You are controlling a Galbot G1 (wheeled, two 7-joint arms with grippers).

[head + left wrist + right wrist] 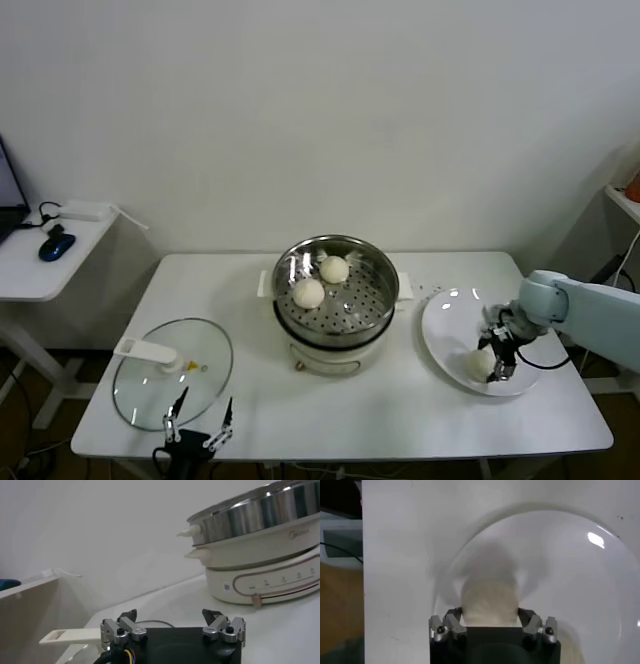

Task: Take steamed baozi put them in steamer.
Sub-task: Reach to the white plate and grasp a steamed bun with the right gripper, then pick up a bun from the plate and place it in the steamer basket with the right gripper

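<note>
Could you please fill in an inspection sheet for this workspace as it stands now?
Surface: white table, nothing spilled seen.
Job's things: steamer mid-table holds two baozi; two more baozi lie on the plate at right.
Clutter: glass lid at left.
Hands: right hand around one of the plate's baozi, fingers at its sides; left hand open, idle at the near edge by the lid.
Cables: black cable at the right arm's wrist.
Surroundings: side desk with blue mouse; white wall.

Right claw (492,362) closes around a baozi (481,364) on the plate (445,325) (two in steamer (335,300)).
</note>
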